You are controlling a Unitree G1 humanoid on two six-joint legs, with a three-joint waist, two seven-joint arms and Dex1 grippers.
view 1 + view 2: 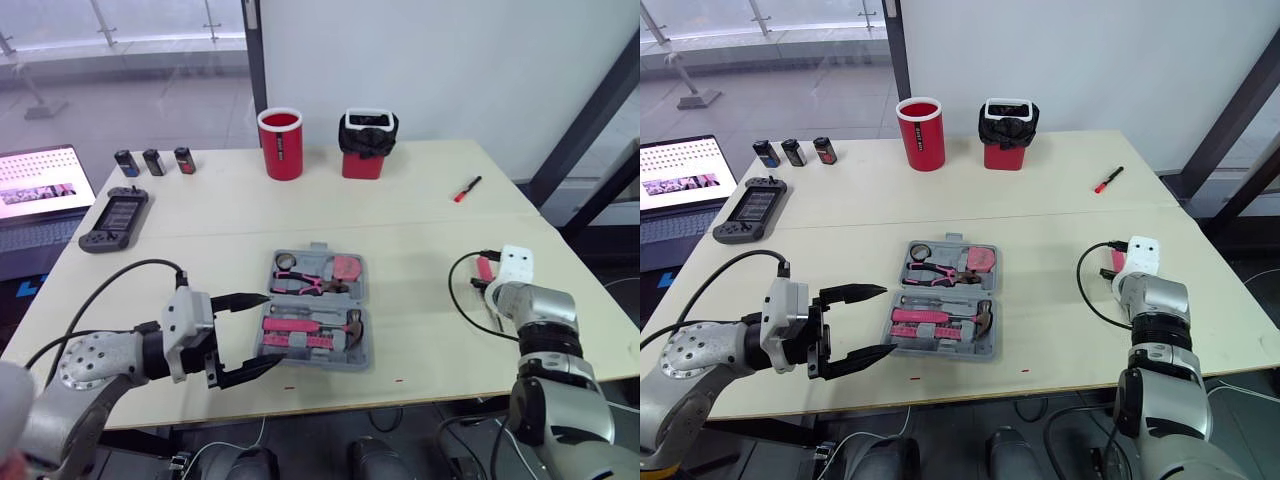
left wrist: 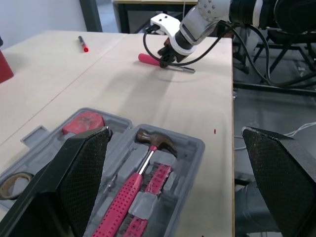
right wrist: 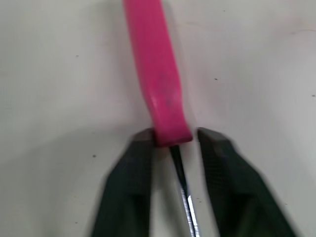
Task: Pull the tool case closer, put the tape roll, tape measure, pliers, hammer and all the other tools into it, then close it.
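My right claw (image 3: pixel 173 140) is down on the tabletop (image 1: pixel 420 250) on the right side, closed on a pink-handled screwdriver (image 3: pixel 155 74). The fingertips (image 3: pixel 140 148) pinch only the very end of the handle, where the metal shaft begins, and the rest of the handle sticks out beyond them. That hold worries me most. It is so near the end and so far out on the tips that I expect the screwdriver to swing or slip free once I lift it. It could then roll toward the table's right edge. A black cable (image 1: pixel 455 285) loops just beside that wrist and could snag as I swing across.

The tool case (image 1: pixel 940 353) lies open in the middle of the tabletop, near the front edge. It holds the hammer (image 2: pixel 157 140), the pliers (image 1: pixel 305 283), the tape measure (image 2: pixel 83 122) and the tape roll (image 1: pixel 287 262). I cannot tell which slot is free for the screwdriver. If it lands across the hammer, the lid may not shut.

My left claw (image 1: pixel 890 320) hovers wide open and empty just beside the case's left side. A careless move there would shove the case askew or toward the edge.
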